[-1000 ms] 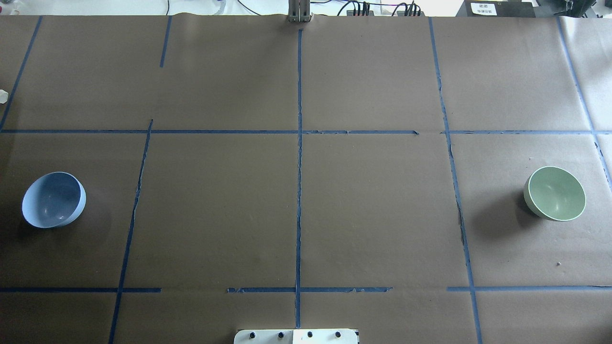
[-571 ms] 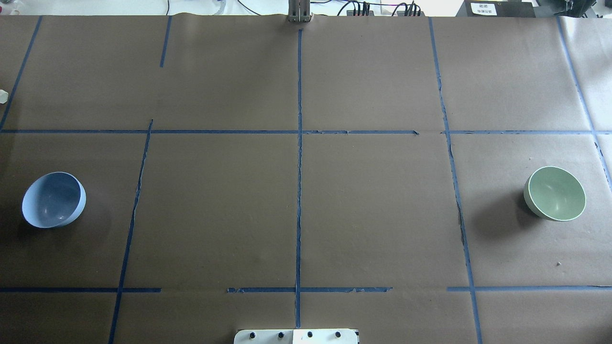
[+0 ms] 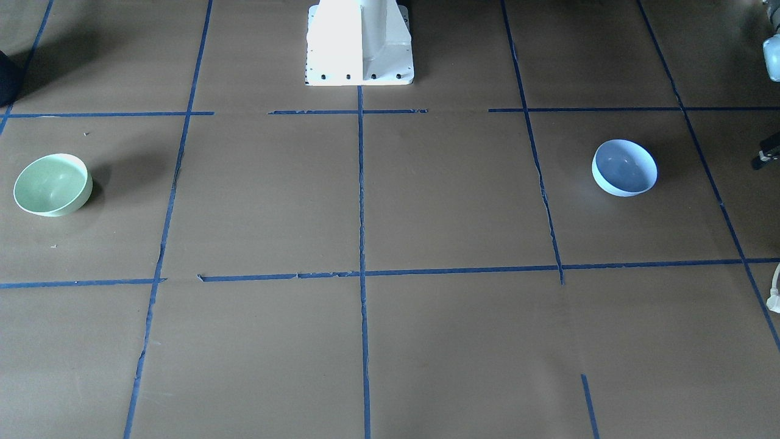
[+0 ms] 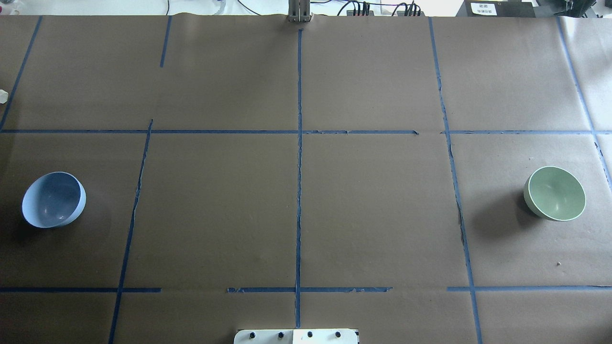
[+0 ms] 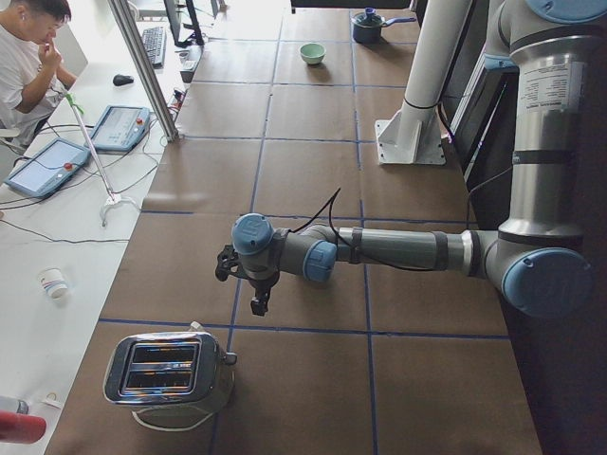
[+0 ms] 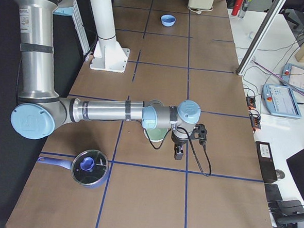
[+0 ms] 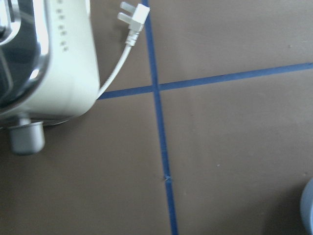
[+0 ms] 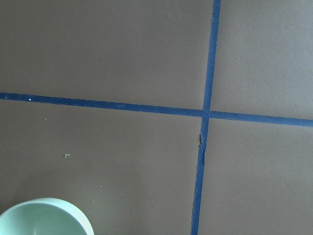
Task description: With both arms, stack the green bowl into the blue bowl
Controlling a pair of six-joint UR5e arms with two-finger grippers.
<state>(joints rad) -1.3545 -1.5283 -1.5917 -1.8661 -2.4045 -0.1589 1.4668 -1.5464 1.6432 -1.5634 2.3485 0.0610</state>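
The green bowl (image 4: 554, 193) sits open side up on the brown tabletop (image 4: 215, 215), far out on the robot's right. The blue bowl (image 4: 53, 199) sits far out on the robot's left. The two bowls are well apart, and both are empty. No stacking is done yet.

The right claw (image 6: 179, 153) hangs over the tabletop just beside the green bowl and points down. The left claw (image 5: 256, 301) hangs near the blue bowl, with a shiny toaster (image 5: 169, 372) on its other side. Both claws are wide open.

I think the step now is to go and get the bowls. To do it well, the right claw should move over the green bowl's rim, one finger inside and one outside. Then it should go down slowly and pinch the wall. The bowl is smooth and round, so a pinch too close to the top edge could slip off.

The left claw should grab the blue bowl the same way and hold it flat and steady. It should not bump the toaster or its cord (image 7: 115, 73). The right arm should watch out for the pot (image 6: 89, 168) with a lid close by.
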